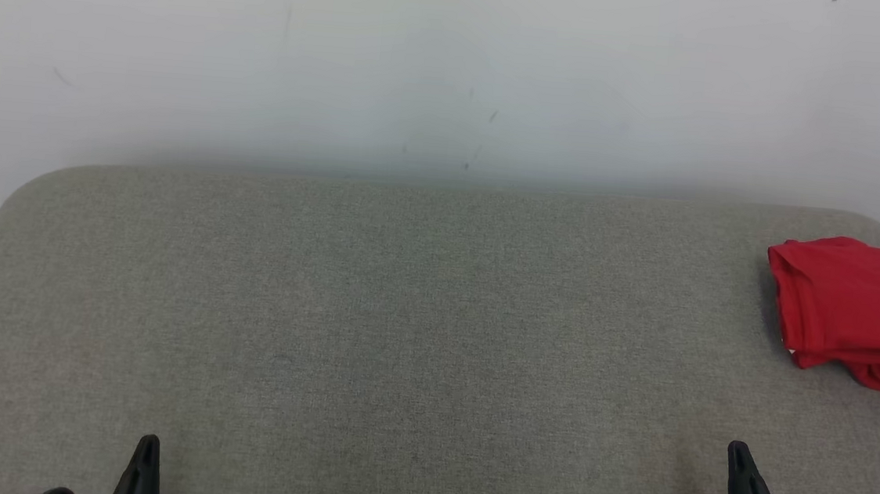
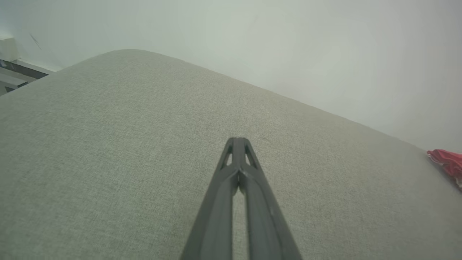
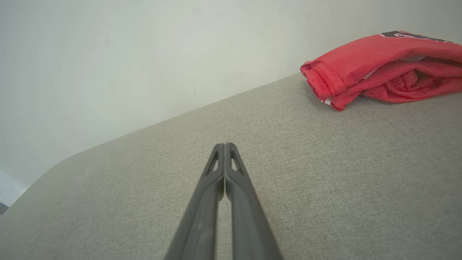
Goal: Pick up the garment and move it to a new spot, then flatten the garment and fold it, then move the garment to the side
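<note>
Garment [image 1: 847,310], red and folded, lies ahead and right of the right gripper [image 1: 738,453] and far off from the left gripper [image 1: 148,444], both pinched shut on nothing, so I'd say simply hold them low and clear of that fold.

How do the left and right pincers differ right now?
The right pincer sits much nearer the red garment than the left pincer. In the head view, the right pincer reaches higher up the picture than the left pincer. Both are shut and hold nothing.
</note>
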Motion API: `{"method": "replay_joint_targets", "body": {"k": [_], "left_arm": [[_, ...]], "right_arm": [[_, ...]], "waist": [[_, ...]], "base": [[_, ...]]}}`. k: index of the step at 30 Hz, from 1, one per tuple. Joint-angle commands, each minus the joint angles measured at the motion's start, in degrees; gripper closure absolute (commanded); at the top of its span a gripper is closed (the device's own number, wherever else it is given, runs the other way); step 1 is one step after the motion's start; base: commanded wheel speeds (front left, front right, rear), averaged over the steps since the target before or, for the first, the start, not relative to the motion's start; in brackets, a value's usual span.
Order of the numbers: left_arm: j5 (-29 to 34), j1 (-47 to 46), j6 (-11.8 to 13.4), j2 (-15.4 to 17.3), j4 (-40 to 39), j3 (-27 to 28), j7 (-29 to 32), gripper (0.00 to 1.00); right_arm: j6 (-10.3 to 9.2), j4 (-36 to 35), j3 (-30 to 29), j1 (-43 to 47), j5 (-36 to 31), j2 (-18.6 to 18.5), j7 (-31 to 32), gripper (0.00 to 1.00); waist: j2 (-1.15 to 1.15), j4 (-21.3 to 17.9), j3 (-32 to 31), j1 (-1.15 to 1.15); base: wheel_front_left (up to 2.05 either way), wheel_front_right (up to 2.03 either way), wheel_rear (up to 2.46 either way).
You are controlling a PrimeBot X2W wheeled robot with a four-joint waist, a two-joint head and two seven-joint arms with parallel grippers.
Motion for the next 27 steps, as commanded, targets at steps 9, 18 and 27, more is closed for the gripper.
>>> {"method": "replay_joint_targets", "body": {"k": [9, 18, 27], "left_arm": [[-10.3, -2.3, 0.0, 0.0, -1.4, 0.3, 2.3, 1.00], [-18.5, -3.0, 0.0, -0.1, -1.7, 0.4, 4.3, 1.00], [-26.0, -3.7, 0.0, -0.2, -1.9, 0.5, 6.3, 1.00]], "right_arm": [[-0.02, -1.4, -1.2, -2.3, 9.3, 0.4, 2.3, 1.00], [-0.04, -1.7, -2.0, -3.0, 16.8, 0.8, 4.4, 1.00], [-0.04, -1.9, -2.8, -3.6, 23.6, 1.2, 6.2, 1.00]], "waist": [[0.00, -0.2, 0.2, 0.00], [0.00, -0.4, 0.5, 0.00], [0.00, -0.6, 0.7, 0.00]], "base": [[0.00, 0.00, 0.00], [0.00, 0.00, 0.00], [0.00, 0.00, 0.00]]}}
